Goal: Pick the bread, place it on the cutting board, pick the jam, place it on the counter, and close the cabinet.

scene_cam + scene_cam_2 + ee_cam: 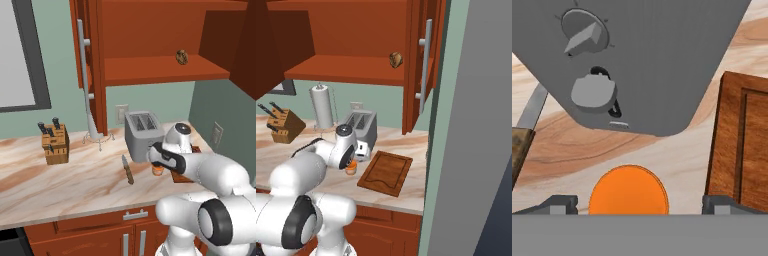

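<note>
**Jam's down by the toaster: how I'd finish the let-go**

Hand cam first: the arm's two-finger dark gripper is spread wide. The small squat orange jam jar sits between the fingertips with clear gaps on both sides, so nothing's gripped.

The jar stands on the beige-and-pink marbled stone counter, right in front of the boxy grey two-slot toaster. The flat dark brown wooden cutting board is just to the toaster's right. A wood-handled knife lies to its front left.

My read is that this is the release of the jam. To do it well, keep the fingers wide and pull straight up, no sideways drift. Otherwise a tip could clip the jar and knock it into the toaster front or the board edge.

Well above the toaster, the small roundish dark brown speckled bread sits on the shelf of the big reddish-brown wall cabinet. Its door is open, so both of those are still to do
</note>
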{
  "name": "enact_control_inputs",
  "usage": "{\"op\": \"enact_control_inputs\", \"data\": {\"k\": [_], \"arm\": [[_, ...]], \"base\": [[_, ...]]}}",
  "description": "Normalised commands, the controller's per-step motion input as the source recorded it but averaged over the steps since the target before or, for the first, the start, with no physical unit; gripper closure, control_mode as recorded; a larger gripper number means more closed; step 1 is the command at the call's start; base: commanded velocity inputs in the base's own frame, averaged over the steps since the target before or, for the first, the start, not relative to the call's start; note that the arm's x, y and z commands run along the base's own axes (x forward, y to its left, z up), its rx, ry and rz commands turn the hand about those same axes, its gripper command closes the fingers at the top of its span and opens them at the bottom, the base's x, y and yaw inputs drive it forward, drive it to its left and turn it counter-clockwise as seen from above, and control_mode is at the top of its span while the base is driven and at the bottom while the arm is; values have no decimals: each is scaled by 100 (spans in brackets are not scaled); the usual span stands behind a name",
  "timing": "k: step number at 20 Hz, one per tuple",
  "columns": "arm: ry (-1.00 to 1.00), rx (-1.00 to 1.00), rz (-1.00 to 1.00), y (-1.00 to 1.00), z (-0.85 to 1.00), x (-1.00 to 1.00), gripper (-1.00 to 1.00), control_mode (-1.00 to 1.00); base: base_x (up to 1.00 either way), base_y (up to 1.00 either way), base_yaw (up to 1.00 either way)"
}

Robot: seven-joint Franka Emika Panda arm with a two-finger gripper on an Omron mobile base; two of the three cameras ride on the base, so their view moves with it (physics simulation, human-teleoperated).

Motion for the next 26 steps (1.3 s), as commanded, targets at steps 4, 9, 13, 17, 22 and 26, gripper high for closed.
{"op": "enact_control_inputs", "data": {"k": [4, 9, 13, 17, 22, 26], "arm": [[-5, 0, 0, -11, 9, -31, -100, -100], [-6, 0, 0, -15, 7, -25, -100, -100], [-9, 0, 0, -13, 13, -30, -100, -100], [-7, 0, 0, -9, 14, -31, -100, -100], [-7, 0, 0, -6, 16, -30, -100, -100], [-5, 0, 0, -2, 16, -24, -100, -100]], "base": [[0, 0, 0], [0, 0, 0], [0, 0, 0], [0, 0, 0], [0, 0, 0], [0, 0, 0]]}}
